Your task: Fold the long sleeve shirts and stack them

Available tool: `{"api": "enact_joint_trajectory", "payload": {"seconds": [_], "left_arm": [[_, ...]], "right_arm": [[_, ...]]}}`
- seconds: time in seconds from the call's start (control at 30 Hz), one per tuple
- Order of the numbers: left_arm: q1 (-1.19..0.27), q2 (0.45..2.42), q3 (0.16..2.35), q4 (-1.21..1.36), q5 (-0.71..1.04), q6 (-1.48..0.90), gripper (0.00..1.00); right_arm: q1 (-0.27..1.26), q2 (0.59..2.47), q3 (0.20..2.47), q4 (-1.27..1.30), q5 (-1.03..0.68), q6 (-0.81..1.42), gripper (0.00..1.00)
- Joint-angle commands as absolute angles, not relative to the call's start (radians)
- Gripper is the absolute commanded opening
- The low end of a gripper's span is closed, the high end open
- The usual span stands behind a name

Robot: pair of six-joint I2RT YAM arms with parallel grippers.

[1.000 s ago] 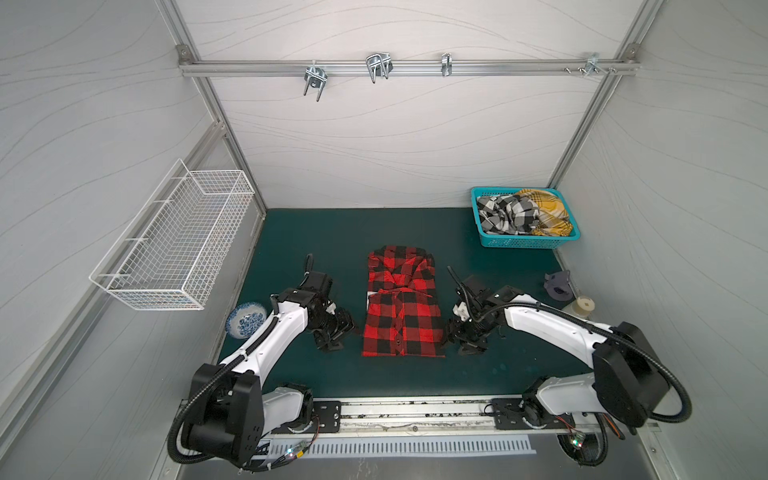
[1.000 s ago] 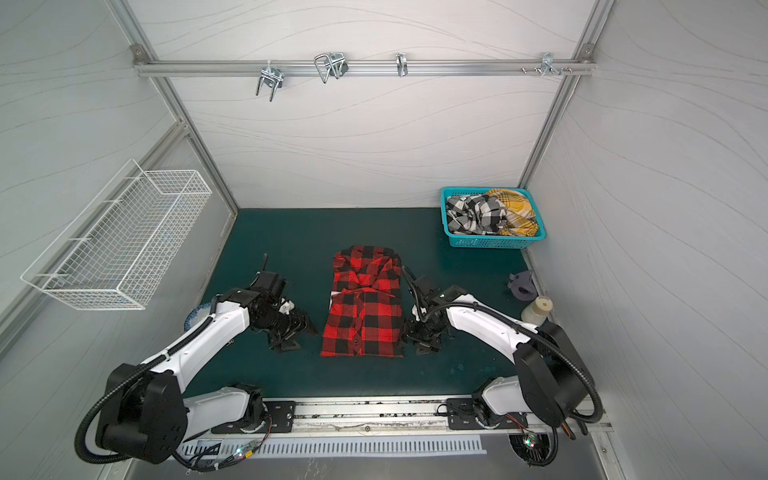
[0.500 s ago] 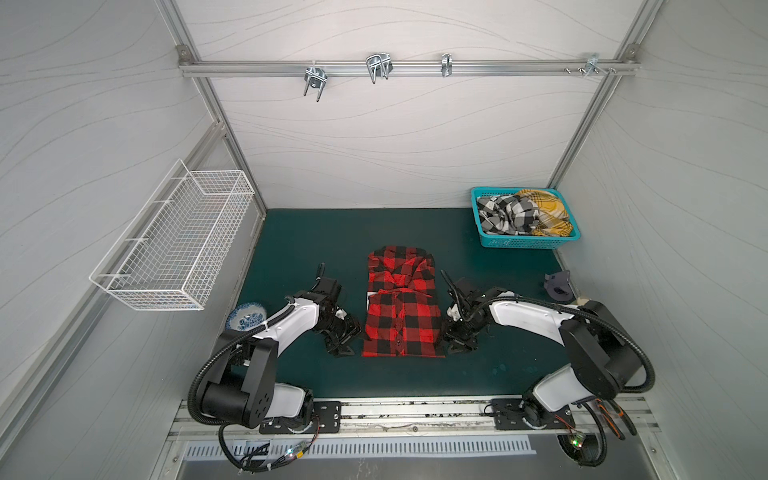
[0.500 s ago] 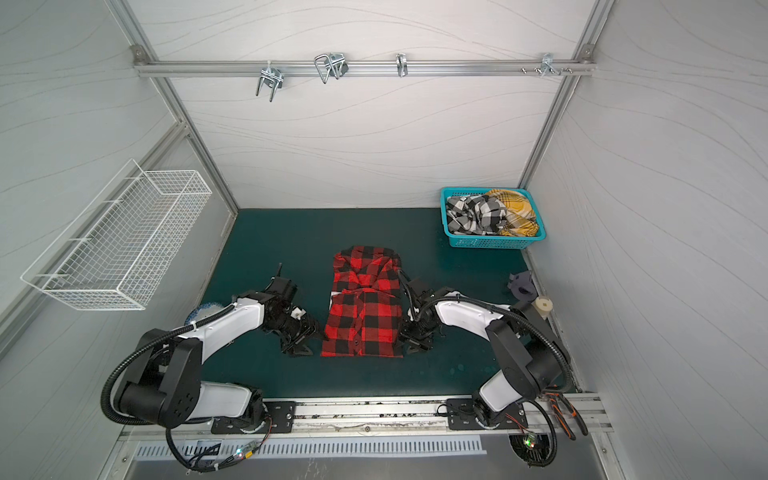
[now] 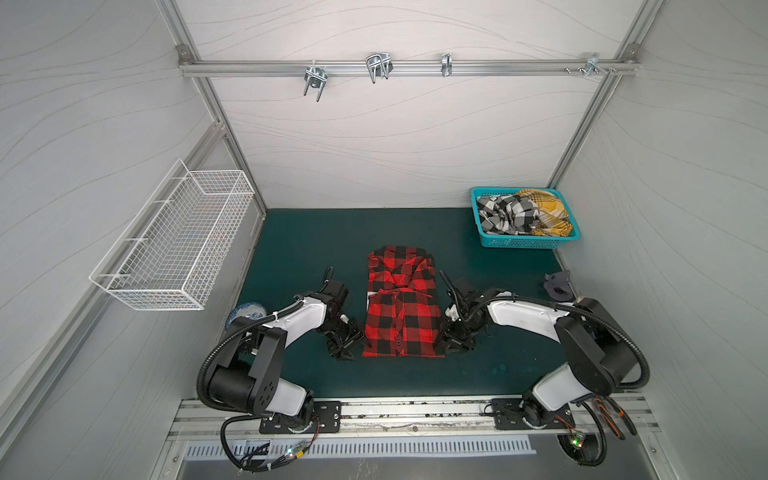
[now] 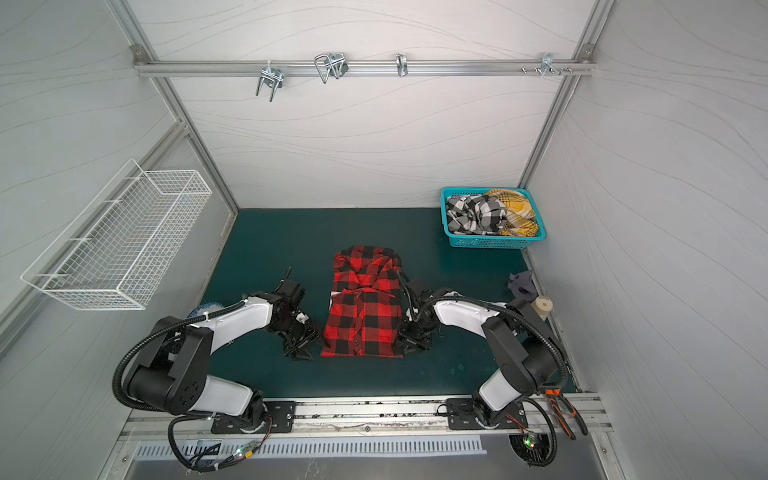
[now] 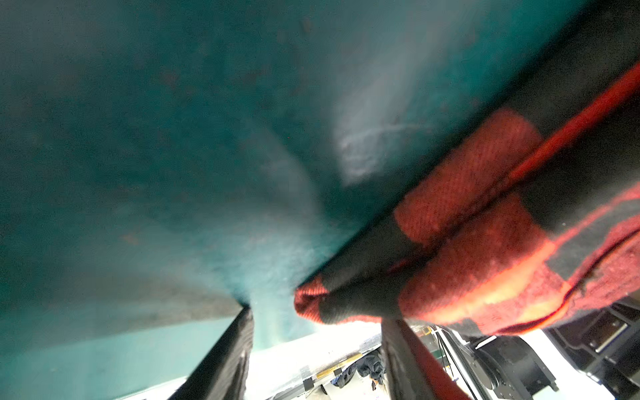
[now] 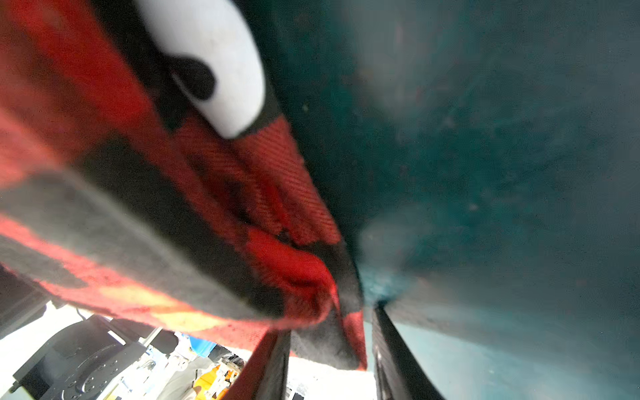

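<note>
The left gripper (image 7: 315, 313) has its jaws well apart. In the left wrist view the near left corner of the red-and-black shirt (image 7: 467, 214) pokes into the gap and lies over one finger (image 7: 405, 356). The other finger (image 7: 221, 356) rests on bare green mat (image 7: 173, 138). Nothing is clamped.

The right gripper (image 8: 332, 318) has a narrower gap. The shirt's near right corner hangs between the two fingers, and one finger (image 8: 273, 367) is tucked under the cloth. A sliver of mat shows between the cloth and the other finger (image 8: 398, 360), so the jaws are not pressed onto it.

In both top views each gripper points steeply down at the mat, one at either side of the shirt's near hem. Both arms are folded low. Their white forearms reach inward from the base rail, with the elbows bent out towards the side walls.

The shirt lies flat and partly folded in the middle of the mat, collar towards the back wall. A black-and-white check shirt (image 5: 505, 214) and a mustard-yellow plaid shirt (image 5: 544, 208) lie crumpled in the teal basket (image 5: 523, 242) at the far right corner.
</note>
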State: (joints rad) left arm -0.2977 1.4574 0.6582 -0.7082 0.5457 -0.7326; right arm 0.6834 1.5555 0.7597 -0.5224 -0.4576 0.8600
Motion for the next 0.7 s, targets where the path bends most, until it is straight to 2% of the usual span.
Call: {"api": "enact_joint_trajectory", "payload": {"seconds": [0.0,0.2,0.4,0.53,0.67], "left_arm": [[-0.316,1.501,0.659,-0.679,0.485,-0.736,0.6],[-0.316,1.497,0.668,-0.6,0.505,-0.739,0.63],[-0.331,1.438,0.672,-0.602,0.412,-0.754,0.64],[-0.376,1.459,0.677,-0.605,0.351,-0.776,0.57],[-0.424,1.489,0.696,-0.607,0.292,-0.79,0.46]], "right_arm": [[0.695,1.575,0.75,-0.529,-0.452,0.887,0.4],[0.695,1.586,0.753,-0.528,-0.445,0.884,0.37],[0.68,1.572,0.752,-0.541,-0.439,0.877,0.35],[0.672,1.568,0.754,-0.543,-0.436,0.874,0.34],[0.673,1.571,0.751,-0.535,-0.433,0.877,0.33]]}}
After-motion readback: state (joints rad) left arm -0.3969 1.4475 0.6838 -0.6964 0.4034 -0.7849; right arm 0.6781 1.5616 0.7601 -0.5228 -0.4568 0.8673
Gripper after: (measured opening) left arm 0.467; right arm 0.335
